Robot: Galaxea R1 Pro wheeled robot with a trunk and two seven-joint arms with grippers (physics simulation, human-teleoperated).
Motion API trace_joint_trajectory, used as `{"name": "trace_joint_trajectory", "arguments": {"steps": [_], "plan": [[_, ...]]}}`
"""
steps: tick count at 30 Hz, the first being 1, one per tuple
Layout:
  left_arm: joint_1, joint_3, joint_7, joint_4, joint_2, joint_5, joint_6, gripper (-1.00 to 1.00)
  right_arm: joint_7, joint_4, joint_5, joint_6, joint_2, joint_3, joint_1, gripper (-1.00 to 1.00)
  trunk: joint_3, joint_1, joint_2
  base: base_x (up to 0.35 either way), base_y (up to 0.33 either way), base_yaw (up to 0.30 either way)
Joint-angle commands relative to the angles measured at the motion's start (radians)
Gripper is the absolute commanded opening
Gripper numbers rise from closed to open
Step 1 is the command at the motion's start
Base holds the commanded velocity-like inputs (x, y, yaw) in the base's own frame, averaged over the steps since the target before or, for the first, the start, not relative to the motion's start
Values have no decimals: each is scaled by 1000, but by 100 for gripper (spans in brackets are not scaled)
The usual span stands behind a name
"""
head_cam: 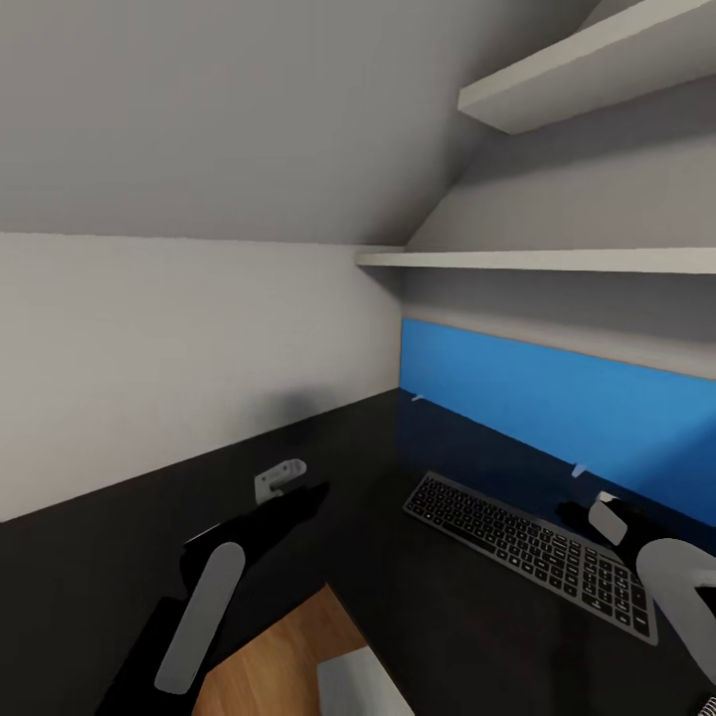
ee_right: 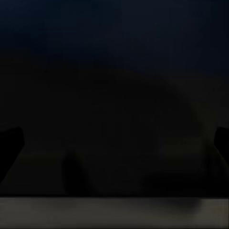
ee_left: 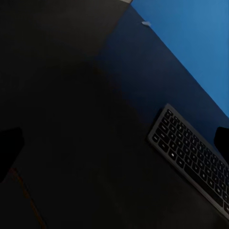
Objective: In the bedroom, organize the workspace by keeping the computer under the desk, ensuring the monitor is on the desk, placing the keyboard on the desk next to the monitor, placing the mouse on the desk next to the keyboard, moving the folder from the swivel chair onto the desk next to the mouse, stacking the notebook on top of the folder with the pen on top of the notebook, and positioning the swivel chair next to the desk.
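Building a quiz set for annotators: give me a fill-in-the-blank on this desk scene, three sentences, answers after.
1. The slim dark-keyed keyboard in its silver frame lies flat on the glossy ____ desk top.
2. The panel standing at the back of the desk behind the keyboard is coloured ____.
3. On the wall above that panel hang ____ white shelves.

Missing words: black; blue; two
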Motion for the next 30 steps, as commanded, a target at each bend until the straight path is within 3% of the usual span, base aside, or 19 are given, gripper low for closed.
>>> {"name": "trace_joint_trajectory", "arguments": {"steps": [1, 30], "plan": [[-1, 0, 10, -1, 0, 10, 2, 100, -5, -3, -5, 6, 0, 2, 0, 100, -1, 0, -1, 0, 0, 0], [-1, -2, 10, 1, 0, 6, 4, 100, -4, -3, -3, 6, 0, 3, 0, 100, -1, 0, -1, -68, 14, 0]]}}
